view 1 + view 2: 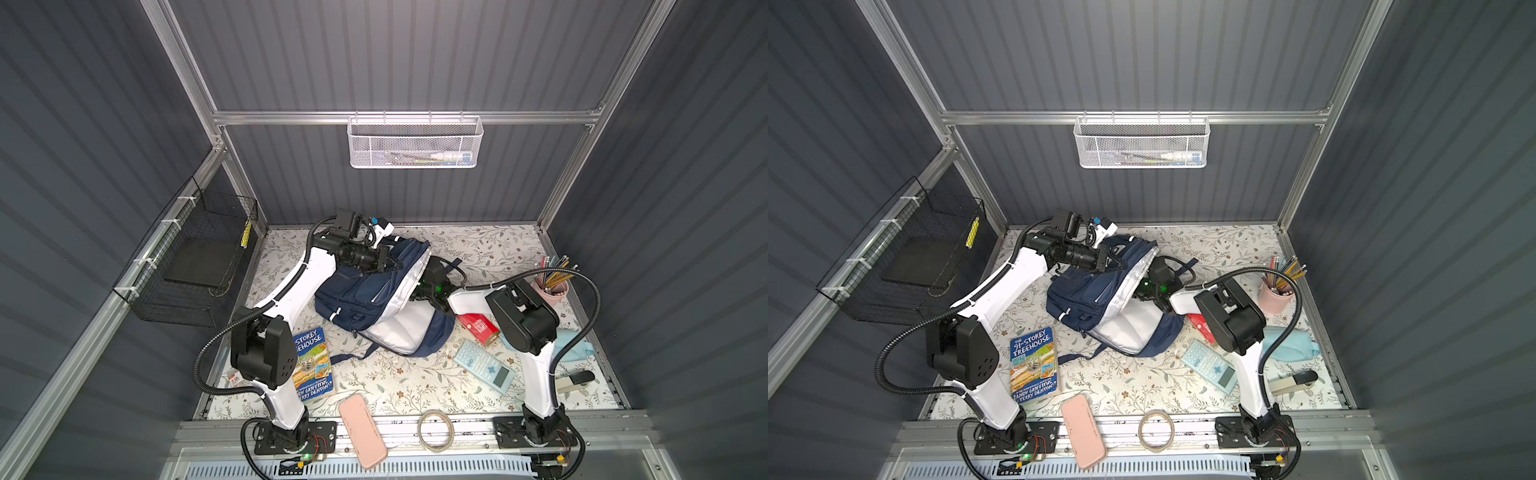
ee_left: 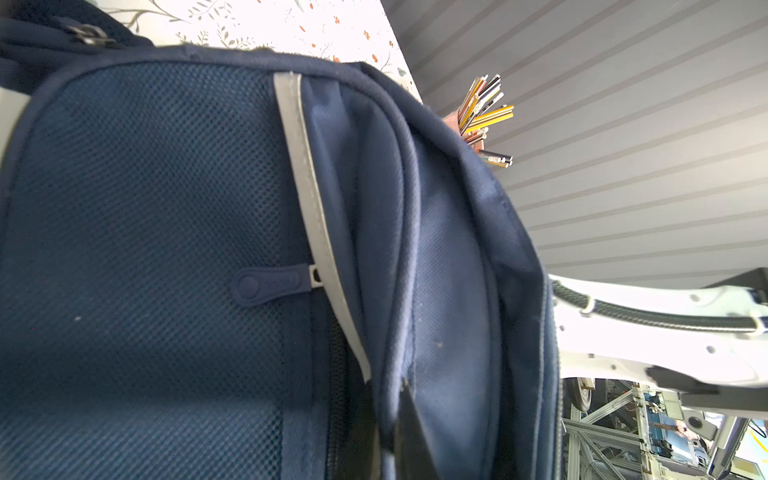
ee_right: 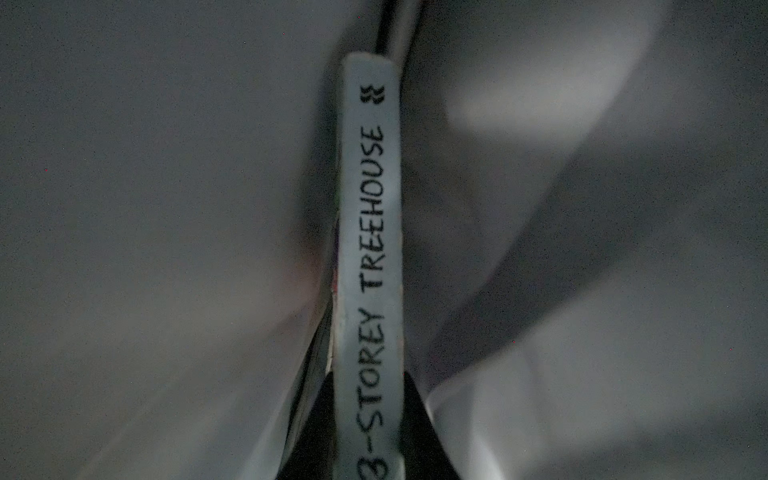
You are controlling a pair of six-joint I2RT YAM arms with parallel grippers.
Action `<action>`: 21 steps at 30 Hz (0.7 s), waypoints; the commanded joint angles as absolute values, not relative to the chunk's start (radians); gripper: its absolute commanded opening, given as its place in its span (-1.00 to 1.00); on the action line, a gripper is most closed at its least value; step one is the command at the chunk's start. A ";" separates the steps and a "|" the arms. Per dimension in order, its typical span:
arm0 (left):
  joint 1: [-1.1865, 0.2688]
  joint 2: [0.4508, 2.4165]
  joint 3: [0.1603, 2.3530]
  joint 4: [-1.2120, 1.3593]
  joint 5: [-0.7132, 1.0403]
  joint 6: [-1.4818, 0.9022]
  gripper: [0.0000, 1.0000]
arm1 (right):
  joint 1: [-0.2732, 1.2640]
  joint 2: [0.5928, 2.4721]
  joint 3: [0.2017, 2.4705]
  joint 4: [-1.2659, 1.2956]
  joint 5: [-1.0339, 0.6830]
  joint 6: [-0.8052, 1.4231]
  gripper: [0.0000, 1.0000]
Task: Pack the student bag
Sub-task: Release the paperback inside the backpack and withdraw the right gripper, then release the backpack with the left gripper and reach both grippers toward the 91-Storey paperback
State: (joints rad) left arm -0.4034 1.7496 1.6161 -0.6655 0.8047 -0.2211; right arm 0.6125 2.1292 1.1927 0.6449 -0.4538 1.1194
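Note:
The student bag (image 1: 361, 291), navy with pale grey lining (image 3: 166, 208), lies on the floral table with its main compartment gaping toward the right in both top views. My left gripper (image 1: 395, 264) is shut on a fold of the bag's upper navy edge (image 2: 390, 374) and holds that flap raised. My right arm's wrist (image 1: 434, 284) reaches into the opening from the right, its fingertips hidden there. In the right wrist view, my right gripper (image 3: 370, 386) is shut on a book's pale spine (image 3: 370, 208) reading "3-STOREY TREEHOUSE", surrounded by lining.
On the table lie a "91-Storey Treehouse" book (image 1: 313, 361), a pink case (image 1: 362, 430), a tape roll (image 1: 435, 429), a calculator (image 1: 484, 366), a red book (image 1: 478, 328), a pink pencil cup (image 1: 550, 291), a blue cloth (image 1: 575, 347) and a stapler (image 1: 575, 380). Wire baskets (image 1: 195, 266) hang on the walls.

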 commanded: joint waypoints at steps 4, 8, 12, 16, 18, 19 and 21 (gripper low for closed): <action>-0.403 1.727 1.643 -0.622 0.876 -0.211 -1.00 | 0.614 2.125 1.196 0.666 -0.236 1.109 -0.50; -0.390 1.726 1.609 -0.594 0.842 -0.245 -1.00 | 0.613 2.028 1.170 0.525 -0.241 0.998 0.07; -0.344 1.744 1.585 -0.572 0.868 -0.309 -1.00 | 0.614 1.870 1.130 0.228 -0.199 0.920 0.31; -0.343 1.733 1.581 -0.586 0.827 -0.294 -1.00 | 0.620 1.675 0.926 0.193 -0.163 0.920 0.40; -0.345 1.725 1.565 -0.563 0.823 -0.314 -1.00 | 0.632 1.573 0.840 0.155 -0.128 0.908 0.42; -0.345 1.719 1.547 -0.544 0.819 -0.330 -1.00 | 0.643 1.513 0.799 0.124 -0.095 0.897 0.44; -0.345 1.709 1.521 -0.520 0.797 -0.354 -1.00 | 0.685 1.399 0.757 0.023 0.003 0.856 0.49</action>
